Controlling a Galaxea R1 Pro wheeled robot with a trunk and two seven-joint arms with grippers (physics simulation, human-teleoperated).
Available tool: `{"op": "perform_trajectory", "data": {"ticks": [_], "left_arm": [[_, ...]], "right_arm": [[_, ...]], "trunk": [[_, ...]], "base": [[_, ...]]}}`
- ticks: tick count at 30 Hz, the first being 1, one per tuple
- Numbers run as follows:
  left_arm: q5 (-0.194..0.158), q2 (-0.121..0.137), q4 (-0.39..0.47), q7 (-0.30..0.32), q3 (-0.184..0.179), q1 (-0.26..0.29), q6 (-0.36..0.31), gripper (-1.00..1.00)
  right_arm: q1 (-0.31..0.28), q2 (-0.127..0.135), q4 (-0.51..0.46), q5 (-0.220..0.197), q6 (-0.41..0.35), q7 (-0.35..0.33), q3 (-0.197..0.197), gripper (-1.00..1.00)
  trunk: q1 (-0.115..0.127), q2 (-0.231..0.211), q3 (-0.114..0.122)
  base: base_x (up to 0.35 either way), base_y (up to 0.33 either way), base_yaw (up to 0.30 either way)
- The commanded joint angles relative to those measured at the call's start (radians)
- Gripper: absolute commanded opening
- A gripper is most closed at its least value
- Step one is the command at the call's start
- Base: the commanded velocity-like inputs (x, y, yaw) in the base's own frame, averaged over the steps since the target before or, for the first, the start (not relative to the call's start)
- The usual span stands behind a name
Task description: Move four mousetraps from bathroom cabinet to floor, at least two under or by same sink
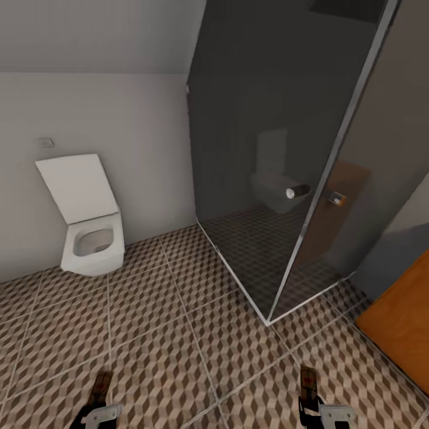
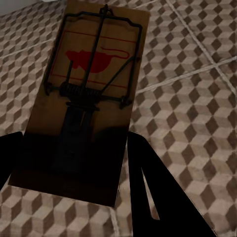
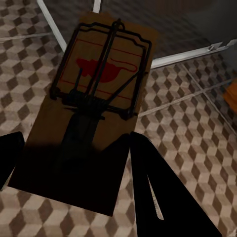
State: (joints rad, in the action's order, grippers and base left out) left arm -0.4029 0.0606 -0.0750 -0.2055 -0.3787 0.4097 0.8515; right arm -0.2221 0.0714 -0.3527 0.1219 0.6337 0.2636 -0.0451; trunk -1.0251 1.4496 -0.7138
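Each gripper [image 2: 69, 163] [image 3: 74, 168] with a mousetrap [image 2: 86, 94] [image 3: 94, 98], long axis straight ahead.

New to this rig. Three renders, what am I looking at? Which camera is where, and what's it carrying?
This is a simulated two-armed wheeled robot in a bathroom. The large picture comes from its head camera, looking forward and down: a white toilet with its lid up stands against the wall, a glass shower enclosure fills the corner, an orange-brown wooden panel shows at the right edge, and the cube-patterned tiled floor runs below. The left gripper and right gripper poke in at the bottom.

The other two pictures come from cameras on each wrist, looking along the jaws. Each gripper holds a wooden mousetrap above the tiles: the left mousetrap and the right mousetrap, both with a red mouse print and a dark wire spring bar.
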Motion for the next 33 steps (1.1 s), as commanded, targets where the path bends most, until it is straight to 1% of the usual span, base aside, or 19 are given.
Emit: {"op": "perform_trajectory", "data": {"ticks": [1, 33], "left_arm": [[0.001, -0.001, -0.003, -0.009, -0.008, 0.001, 0.003, -1.00], [0.001, -0.001, -0.003, -0.009, -0.009, 0.001, 0.000, -1.00]], "right_arm": [[0.000, 0.001, 0.001, 0.004, 0.001, 0.005, -0.004, -1.00], [0.000, -0.001, 0.009, 0.004, 0.001, 0.003, -0.006, -1.00]], "trunk": [[0.000, 0.000, -0.001], [0.000, 0.000, -0.001]], "base": [[0.000, 0.000, 0.286], [0.000, 0.000, 0.286]]}}
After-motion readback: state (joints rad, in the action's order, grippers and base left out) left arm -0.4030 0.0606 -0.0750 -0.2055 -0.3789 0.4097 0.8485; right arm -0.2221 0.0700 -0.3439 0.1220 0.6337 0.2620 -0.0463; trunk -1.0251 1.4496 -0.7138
